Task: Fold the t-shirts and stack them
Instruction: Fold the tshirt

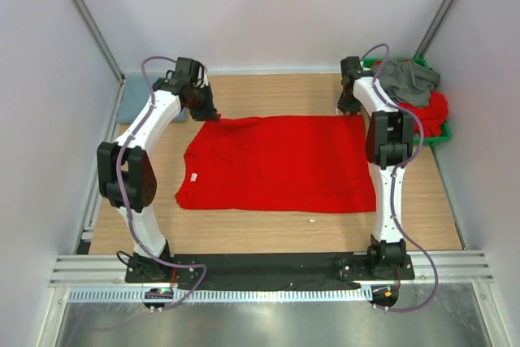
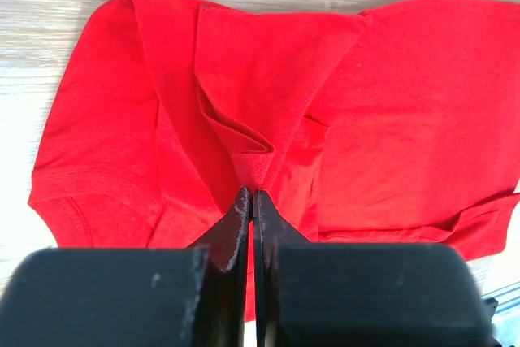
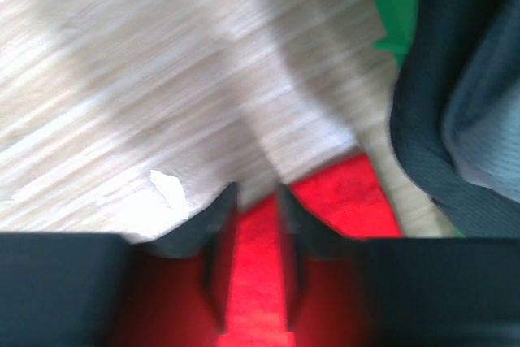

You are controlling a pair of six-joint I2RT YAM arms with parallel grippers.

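Observation:
A red t-shirt (image 1: 276, 164) lies spread flat on the wooden table, its small white neck label (image 1: 194, 176) at the left. My left gripper (image 1: 210, 114) is shut on a bunched fold at its far left corner (image 2: 252, 194). My right gripper (image 1: 351, 110) sits at the far right corner; its jaws stand a little apart with the red cloth's edge (image 3: 341, 193) between them (image 3: 253, 193), in a blurred view. A dark grey t-shirt (image 1: 410, 79) lies on more red t-shirts (image 1: 431, 107) at the far right. A blue-grey t-shirt (image 1: 130, 99) lies folded at the far left.
A green bin (image 1: 439, 132) (image 3: 398, 6) holds the pile at the far right corner, close to my right gripper. White walls and metal frame posts enclose the table. A small white scrap (image 1: 311, 220) lies near the shirt's front edge.

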